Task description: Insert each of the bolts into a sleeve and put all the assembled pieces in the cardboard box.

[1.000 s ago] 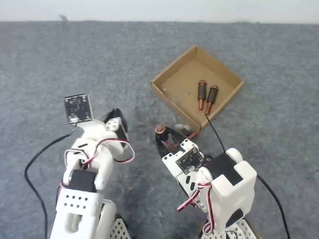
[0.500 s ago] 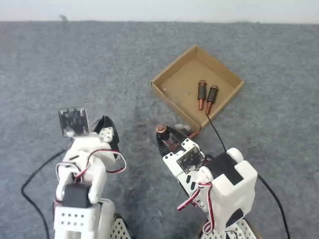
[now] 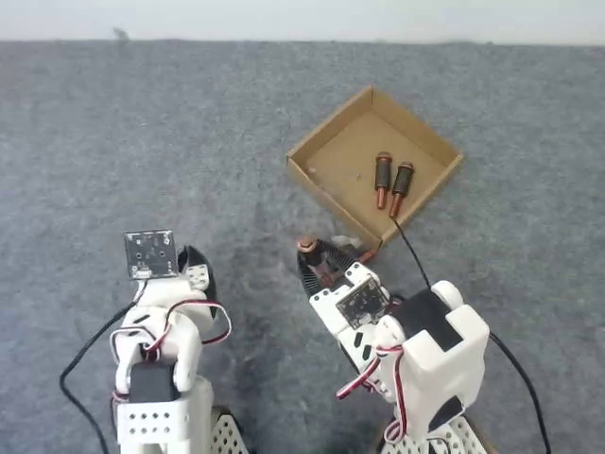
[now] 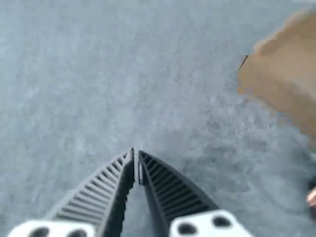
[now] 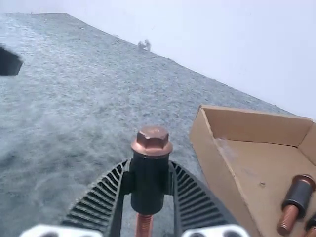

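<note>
One sleeved bolt [image 5: 151, 140] stands upright, held in the right claw [image 5: 148, 170]; the cardboard box [image 5: 247, 126] lies near, ahead and rightward. The left claw [image 4: 137, 155] is closed, empty.

- Cardboard box [image 3: 330, 123]: plain tan brown.
- Bolt [image 5: 151, 140]: copper; its sleeve [image 5: 149, 180]: black.
- Table [image 3: 142, 123]: mottled grey carpet.
- Left gripper [image 4: 136, 154] and right gripper [image 5: 149, 165]: black, ribbed.
- Left arm [image 3: 156, 331] and right arm [image 3: 444, 355]: white, with red, black and white wires.
- Wall [image 3: 284, 19]: plain white.

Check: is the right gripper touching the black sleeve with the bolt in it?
Touching. The right wrist view shows the right gripper with both ribbed fingers pressed against the black sleeve, no gap on either side; the copper bolt runs through it.
</note>
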Robot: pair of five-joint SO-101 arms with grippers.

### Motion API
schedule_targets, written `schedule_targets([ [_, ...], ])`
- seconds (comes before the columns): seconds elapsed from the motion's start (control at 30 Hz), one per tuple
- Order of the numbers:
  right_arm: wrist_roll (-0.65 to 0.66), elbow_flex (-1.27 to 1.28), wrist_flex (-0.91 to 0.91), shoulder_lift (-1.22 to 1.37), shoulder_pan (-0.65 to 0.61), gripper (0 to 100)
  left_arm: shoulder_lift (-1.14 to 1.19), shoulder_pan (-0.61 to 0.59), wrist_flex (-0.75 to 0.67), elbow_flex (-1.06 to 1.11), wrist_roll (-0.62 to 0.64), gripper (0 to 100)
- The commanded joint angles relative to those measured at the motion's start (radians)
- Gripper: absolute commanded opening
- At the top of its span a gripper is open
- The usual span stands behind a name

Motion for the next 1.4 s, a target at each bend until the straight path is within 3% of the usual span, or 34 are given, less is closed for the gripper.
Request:
schedule_targets([
  [0.0, 0.006, 0.002, -0.008, -0.038, 0.036, 0.6, -0.015, -0.058, 0.054, -0.010, -0.087, 1],
  [0.27, 0.002, 0.086, 0.120, -0.263, 0.111, 0.6, -0.014, -0.115, 0.089, -0.010, -0.155, 1],
  [0.43, -0.089, 0.081, 0.335, -0.429, 0.124, 0.6, -0.014, -0.114, 0.087, -0.010, -0.155, 1],
  [0.77, -0.092, 0.074, 0.759, -0.791, 0.134, 0.6, -0.014, -0.114, 0.087, -0.010, -0.155, 1],
  [0.93, -0.094, 0.060, 1.047, -1.059, 0.202, 0.6, -0.014, -0.114, 0.087, -0.010, -0.155, 1],
  [1.2, -0.095, -0.146, 1.807, -1.455, 0.234, 0.6, -0.012, -0.114, 0.089, -0.010, -0.155, 1],
  [1.37, -0.095, -0.290, 2.046, -1.514, 0.251, 0.6, -0.012, -0.117, 0.092, -0.010, -0.155, 1],
])
